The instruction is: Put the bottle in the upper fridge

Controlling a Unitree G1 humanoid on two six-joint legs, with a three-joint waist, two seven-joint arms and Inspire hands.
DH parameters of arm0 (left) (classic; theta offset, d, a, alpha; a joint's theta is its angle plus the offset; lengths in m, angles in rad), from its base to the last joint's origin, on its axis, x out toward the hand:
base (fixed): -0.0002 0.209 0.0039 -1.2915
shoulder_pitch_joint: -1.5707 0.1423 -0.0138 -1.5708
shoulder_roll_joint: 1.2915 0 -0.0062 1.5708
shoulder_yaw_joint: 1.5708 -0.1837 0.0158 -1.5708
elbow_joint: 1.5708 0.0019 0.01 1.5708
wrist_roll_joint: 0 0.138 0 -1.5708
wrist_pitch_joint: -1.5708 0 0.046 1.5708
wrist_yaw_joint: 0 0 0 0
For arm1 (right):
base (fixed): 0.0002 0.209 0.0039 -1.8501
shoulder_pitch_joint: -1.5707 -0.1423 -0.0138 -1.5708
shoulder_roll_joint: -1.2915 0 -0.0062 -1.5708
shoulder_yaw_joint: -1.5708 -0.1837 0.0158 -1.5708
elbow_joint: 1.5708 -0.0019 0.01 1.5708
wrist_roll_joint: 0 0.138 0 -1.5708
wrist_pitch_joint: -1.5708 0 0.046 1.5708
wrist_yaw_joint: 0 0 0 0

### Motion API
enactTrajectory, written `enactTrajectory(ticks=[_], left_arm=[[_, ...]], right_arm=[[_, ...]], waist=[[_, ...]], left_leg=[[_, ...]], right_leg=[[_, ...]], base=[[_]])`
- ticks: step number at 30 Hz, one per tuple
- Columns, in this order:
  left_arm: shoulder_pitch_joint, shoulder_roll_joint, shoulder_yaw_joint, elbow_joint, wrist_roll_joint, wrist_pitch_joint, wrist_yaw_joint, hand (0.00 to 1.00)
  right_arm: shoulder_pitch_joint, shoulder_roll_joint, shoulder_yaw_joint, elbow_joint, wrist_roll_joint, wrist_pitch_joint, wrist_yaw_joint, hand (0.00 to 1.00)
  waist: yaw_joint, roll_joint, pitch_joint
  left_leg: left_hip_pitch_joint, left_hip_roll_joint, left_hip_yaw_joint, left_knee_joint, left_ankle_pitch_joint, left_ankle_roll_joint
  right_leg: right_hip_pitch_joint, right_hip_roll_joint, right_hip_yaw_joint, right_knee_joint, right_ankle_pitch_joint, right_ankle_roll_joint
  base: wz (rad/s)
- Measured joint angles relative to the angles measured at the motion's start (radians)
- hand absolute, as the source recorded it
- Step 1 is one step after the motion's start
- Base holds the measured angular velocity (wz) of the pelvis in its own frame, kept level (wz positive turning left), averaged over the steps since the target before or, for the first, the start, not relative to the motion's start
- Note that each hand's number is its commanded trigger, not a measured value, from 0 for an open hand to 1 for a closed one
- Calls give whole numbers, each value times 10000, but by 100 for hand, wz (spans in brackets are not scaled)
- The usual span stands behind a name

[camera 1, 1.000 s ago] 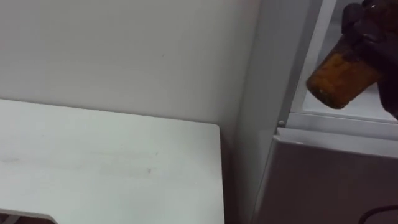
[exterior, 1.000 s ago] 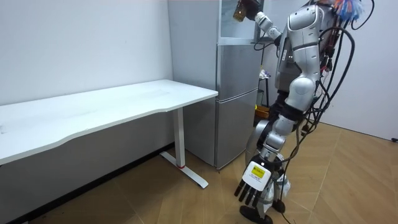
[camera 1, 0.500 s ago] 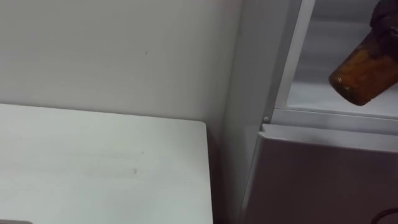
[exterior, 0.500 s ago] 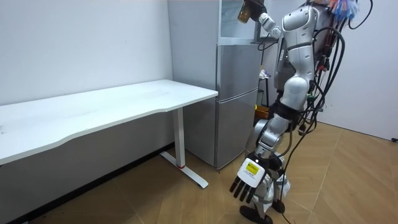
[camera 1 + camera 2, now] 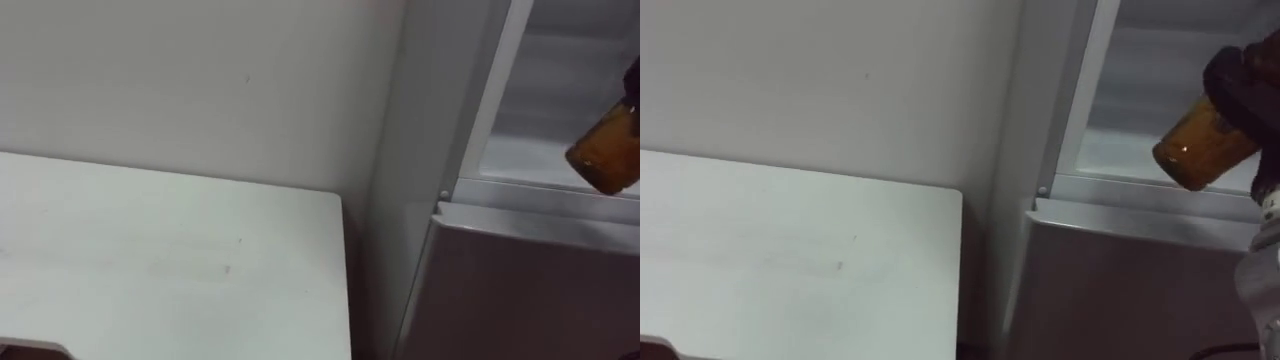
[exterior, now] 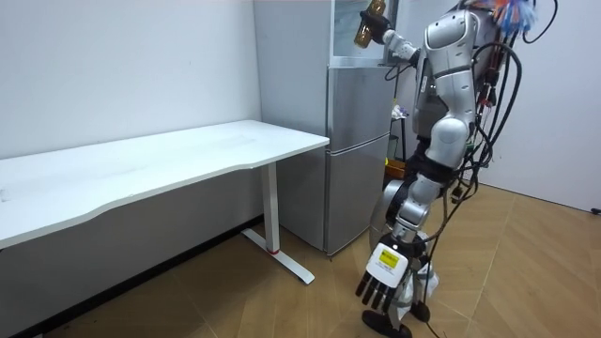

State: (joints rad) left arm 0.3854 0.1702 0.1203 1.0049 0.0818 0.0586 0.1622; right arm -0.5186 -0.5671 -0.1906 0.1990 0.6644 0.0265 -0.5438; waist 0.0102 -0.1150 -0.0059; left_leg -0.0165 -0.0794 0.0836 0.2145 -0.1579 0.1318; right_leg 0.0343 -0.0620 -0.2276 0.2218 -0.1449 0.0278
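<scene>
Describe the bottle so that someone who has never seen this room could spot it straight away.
Beside the white table stands a grey fridge with its upper compartment open. At that opening the right hand holds the bottle, tilted: the one amber-brown thing against the pale walls and shelf.

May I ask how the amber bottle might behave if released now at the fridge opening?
The bottle looks round-sided and is held tilted in the right hand, so it would probably tip or roll. Its glossy amber wall suggests rigid, perhaps slippery material.

One bottle; one fridge; one table
</scene>
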Motion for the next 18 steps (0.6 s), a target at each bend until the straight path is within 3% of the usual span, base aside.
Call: enactTrajectory(ticks=[4,6,11,18], left_arm=[[15,24,305,45,-7,74,-181,0],[1,68,331,43,-14,63,-182,0],[32,117,428,44,-1,67,-170,0],[79,253,502,46,-4,66,-170,0]], right_arm=[[-502,-30,17,922,-44,187,-447,100],[-638,-251,99,1406,-43,192,-671,100],[-720,-434,153,2055,-57,216,-1014,100],[-798,-796,202,2307,-62,299,-1383,100]], waist=[[109,-18,3],[235,-45,3],[440,-302,28],[599,-471,19]], left_leg=[[-66,-3,-67,0,25,32],[-71,-2,-78,-3,27,33],[-86,-2,-136,0,21,35],[-275,-30,-333,177,-44,59]], right_leg=[[15,-22,-318,-5,-2,0],[26,-29,-420,-9,-3,1],[63,-55,-790,-12,-13,10],[26,-83,-1071,-14,-13,12]], base=[[4],[4],[4],[8]])
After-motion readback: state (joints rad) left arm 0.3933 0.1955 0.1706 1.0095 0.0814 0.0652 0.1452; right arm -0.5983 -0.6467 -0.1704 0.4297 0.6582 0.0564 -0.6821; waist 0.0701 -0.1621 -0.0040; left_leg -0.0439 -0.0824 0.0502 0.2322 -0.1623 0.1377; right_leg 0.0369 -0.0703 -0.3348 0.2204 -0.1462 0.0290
